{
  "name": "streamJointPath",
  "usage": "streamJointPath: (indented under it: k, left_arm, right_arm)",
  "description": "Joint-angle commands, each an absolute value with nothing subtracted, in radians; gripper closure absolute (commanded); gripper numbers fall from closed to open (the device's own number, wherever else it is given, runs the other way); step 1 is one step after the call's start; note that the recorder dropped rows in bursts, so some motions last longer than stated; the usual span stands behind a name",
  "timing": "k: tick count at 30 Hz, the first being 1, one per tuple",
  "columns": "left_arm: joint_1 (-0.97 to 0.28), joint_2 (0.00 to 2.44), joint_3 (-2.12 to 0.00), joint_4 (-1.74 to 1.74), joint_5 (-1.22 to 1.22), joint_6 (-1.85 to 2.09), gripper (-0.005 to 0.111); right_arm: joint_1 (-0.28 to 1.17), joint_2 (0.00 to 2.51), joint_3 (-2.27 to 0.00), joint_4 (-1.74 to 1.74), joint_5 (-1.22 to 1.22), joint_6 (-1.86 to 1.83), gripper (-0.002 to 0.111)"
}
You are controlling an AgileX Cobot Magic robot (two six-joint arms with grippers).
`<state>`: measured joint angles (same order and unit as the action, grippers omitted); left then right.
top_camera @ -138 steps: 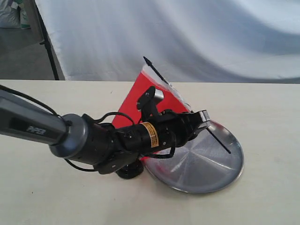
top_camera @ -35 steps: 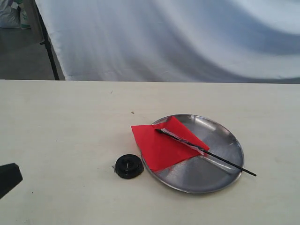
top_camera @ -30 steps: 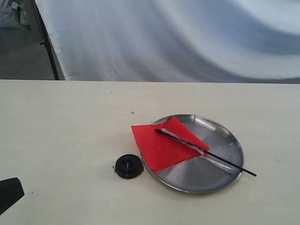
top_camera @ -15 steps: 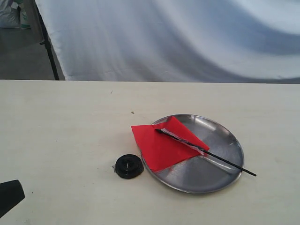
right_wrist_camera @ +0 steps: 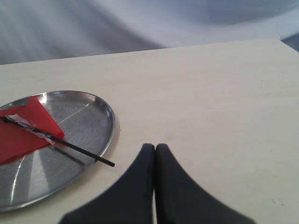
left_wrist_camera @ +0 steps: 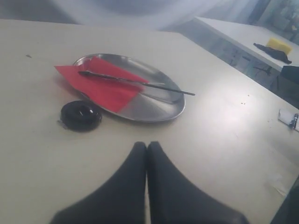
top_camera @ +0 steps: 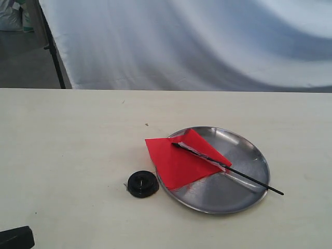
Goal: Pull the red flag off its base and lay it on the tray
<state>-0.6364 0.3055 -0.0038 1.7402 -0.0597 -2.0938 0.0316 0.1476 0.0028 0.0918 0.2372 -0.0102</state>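
The red flag [top_camera: 179, 160] lies flat across the steel tray [top_camera: 244, 155], its cloth overhanging the tray's left rim and its black stick poking past the right rim. The black round base [top_camera: 142, 183] sits on the table just left of the tray, with nothing in it. The flag [left_wrist_camera: 105, 84], tray [left_wrist_camera: 156, 105] and base [left_wrist_camera: 81, 115] show in the left wrist view, well beyond my left gripper [left_wrist_camera: 147, 145], which is shut and holds nothing. My right gripper [right_wrist_camera: 155, 147] is shut too, over bare table beside the tray [right_wrist_camera: 88, 116] and flag [right_wrist_camera: 28, 128].
A white cloth backdrop [top_camera: 197, 41] hangs behind the cream table [top_camera: 78, 140]. A black stand leg [top_camera: 52, 49] rises at the far left. A dark piece of the left arm [top_camera: 15, 237] shows at the lower left corner. Another table with clutter [left_wrist_camera: 271, 44] stands beyond.
The left arm, which held the flag over the tray earlier, has let it go and pulled back to the lower left corner, sinking further out of view. Flag, tray and base stay still.
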Motion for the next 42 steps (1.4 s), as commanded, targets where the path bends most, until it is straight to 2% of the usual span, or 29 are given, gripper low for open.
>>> streamJointPath:
  k: [1,3,7,9,14,20,42]
  left_arm:
    - [-0.638,0.301,0.0,1.744,-0.058,-2.09,0.107]
    - [-0.638,0.301,0.0,1.523,-0.051,-2.09,0.107]
    - [-0.638,0.301,0.0,0.65,-0.051,-2.09,0.107]
    - [-0.638,0.301,0.0,0.43,-0.051,-2.09,0.107]
    - [-0.638,0.301,0.0,0.349,-0.051,-2.09,0.107]
    - [-0.638,0.301,0.0,-0.087,-0.044,-2.09,0.107]
    - [-0.638,0.29,0.0,-0.113,-0.047,-2.09,0.107]
  right_arm:
    - [0.029,0.144,0.0,0.096,0.229,-0.013,0.109]
    - [0.029,0.144,0.0,0.096,0.229,-0.013,0.109]
    - [0.029,0.144,0.0,0.096,0.229,-0.013,0.109]
    - [0.029,0.144,0.0,0.096,0.229,-0.013,0.109]
    - [0.029,0.144,0.0,0.096,0.229,-0.013,0.109]
    - [0.029,0.144,0.0,0.096,0.229,-0.013,0.109]
    - [0.029,0.144,0.0,0.096,0.229,-0.013,0.109]
